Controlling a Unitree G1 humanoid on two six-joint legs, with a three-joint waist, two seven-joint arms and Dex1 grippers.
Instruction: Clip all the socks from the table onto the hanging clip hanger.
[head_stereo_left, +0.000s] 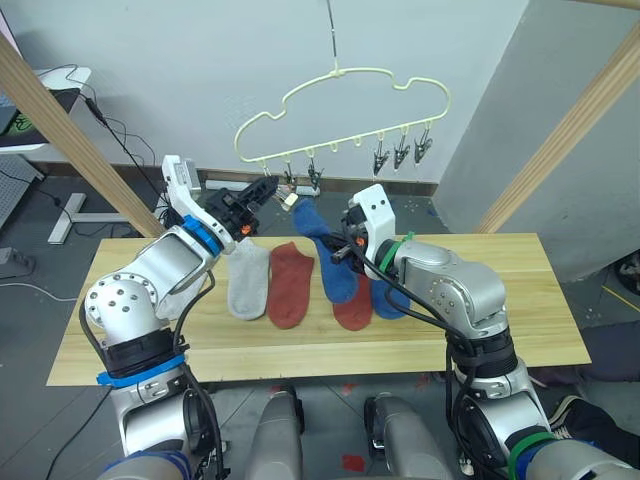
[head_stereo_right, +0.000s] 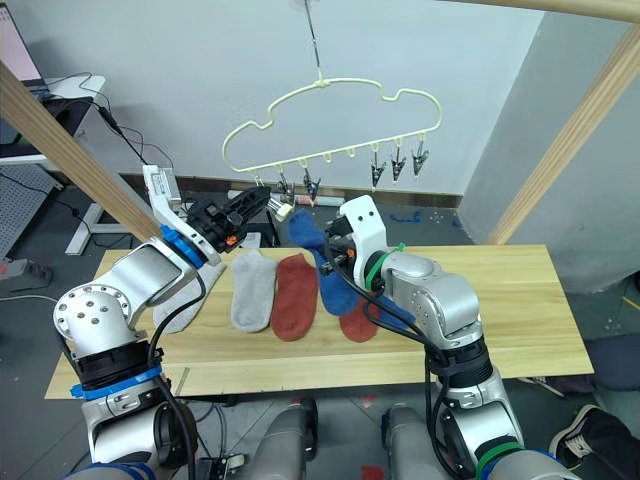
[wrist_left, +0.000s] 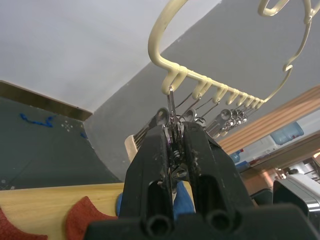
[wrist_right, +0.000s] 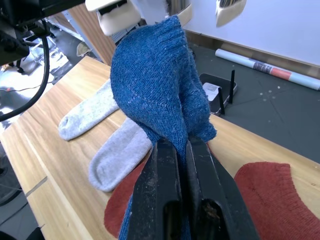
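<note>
Gripping clip (wrist_left: 172, 112), left gripper (head_stereo_left: 262, 189); right gripper (wrist_right: 181, 145) pinching blue sock (wrist_right: 155, 85).

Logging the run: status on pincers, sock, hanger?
Left pincer pinching a hanger clip. Right pincer shut on blue sock, raised toward it. Nothing blocking.

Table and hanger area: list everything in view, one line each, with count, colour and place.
Blue socks: two; one on the table, one lifted in the right gripper.
Rust red socks: two, on the table.
Light grey socks: two, on the table's left part.
Table: one, light wood.
Clip hanger: one, pale yellow, hanging above the table's far edge.
Clips: grey, along the hanger's bottom bar.
Wooden poles: two, slanting at either side.
Left gripper: shut on a clip.
Right gripper: shut on the blue sock.
</note>
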